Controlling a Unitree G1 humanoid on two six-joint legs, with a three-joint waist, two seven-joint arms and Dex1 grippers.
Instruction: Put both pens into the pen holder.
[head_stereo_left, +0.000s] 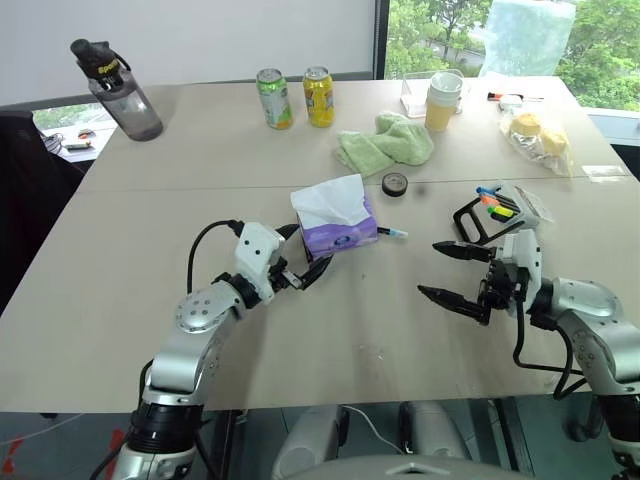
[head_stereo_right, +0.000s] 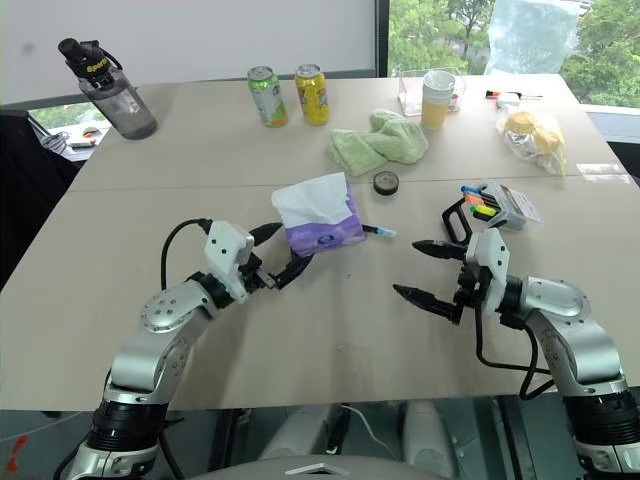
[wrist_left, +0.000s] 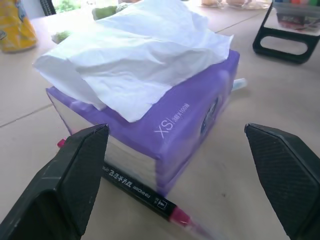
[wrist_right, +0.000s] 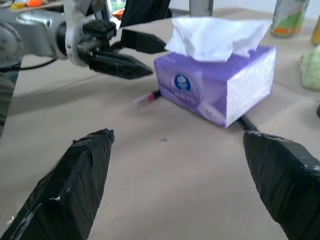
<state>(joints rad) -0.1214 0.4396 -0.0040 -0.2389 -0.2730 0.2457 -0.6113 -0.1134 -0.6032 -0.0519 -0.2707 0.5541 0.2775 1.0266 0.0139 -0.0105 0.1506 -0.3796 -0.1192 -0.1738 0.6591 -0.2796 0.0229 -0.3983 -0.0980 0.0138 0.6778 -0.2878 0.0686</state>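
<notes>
Approach to first pen; neither pen yet in the pen holder (head_stereo_left: 478, 222).
Left end effector (head_stereo_left: 297, 270) open, empty, beside tissue box (head_stereo_left: 338, 232); next, close on pink-capped pen (wrist_left: 142, 192) at its base.

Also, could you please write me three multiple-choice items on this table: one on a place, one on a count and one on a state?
1. Where does the pink-capped pen lie?
A. beside the tissue box, along its base
B. held in the air
C. on the floor

2. How many cans stand on the table?
A. one
B. two
C. four

3. The left pincer is:
A. shut on a tissue
B. shut on a marker
C. open and empty

Answers:
1 A: the left wrist view shows it flat along the box's foot.
2 B: one green and one yellow stand side by side.
3 C: its fingers stand wide apart with nothing held.
</notes>
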